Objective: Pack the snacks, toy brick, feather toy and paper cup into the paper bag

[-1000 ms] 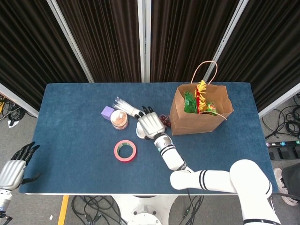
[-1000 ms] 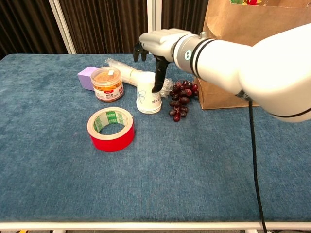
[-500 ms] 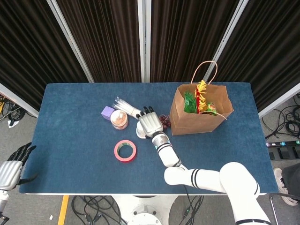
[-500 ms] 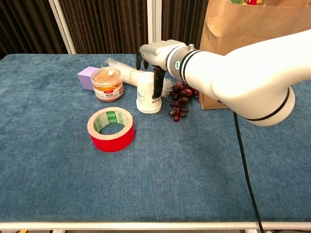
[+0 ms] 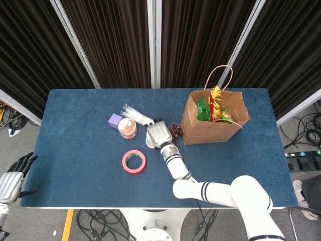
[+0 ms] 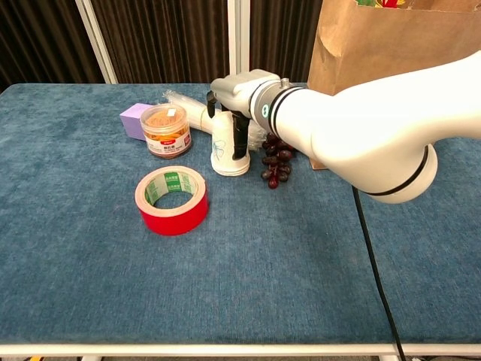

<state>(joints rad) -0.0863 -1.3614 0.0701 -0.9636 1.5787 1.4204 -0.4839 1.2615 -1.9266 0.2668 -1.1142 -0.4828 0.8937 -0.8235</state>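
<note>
Two hands are mine to steer, and I see both from up high. My right hand (image 6: 234, 94) sits over the white paper cup (image 6: 228, 150), which stands upside down on the blue table (image 6: 90, 286). Its fingers (image 6: 242, 139) hang down around the cup, one dark finger lying along the front of it. They look like they are holding the cup, and the cup's wide end rests flat on the table.

My left hand (image 5: 11, 182) is far off at the near left corner, down past the table edge. It holds nothing, and its dark fingers are stretched out and a little apart.

Just beside the cup, on the side toward the bag, lies a bunch of dark red grapes (image 6: 276, 159). The brown paper bag (image 5: 214, 119) stands open a little past the grapes. Green snack packs (image 5: 203, 110) and the red and yellow feather toy (image 5: 215, 103) poke out of its top.

On the cup's other side I see a round jar with a clear lid (image 6: 166, 129). The purple toy brick (image 6: 133, 119) sits right behind the jar, touching it or nearly so. A clear wrapped bundle of straws (image 5: 133, 115) lies on its side behind the white cup. A roll of red tape (image 6: 172, 200) lies flat near the cup, closer to me.
</note>
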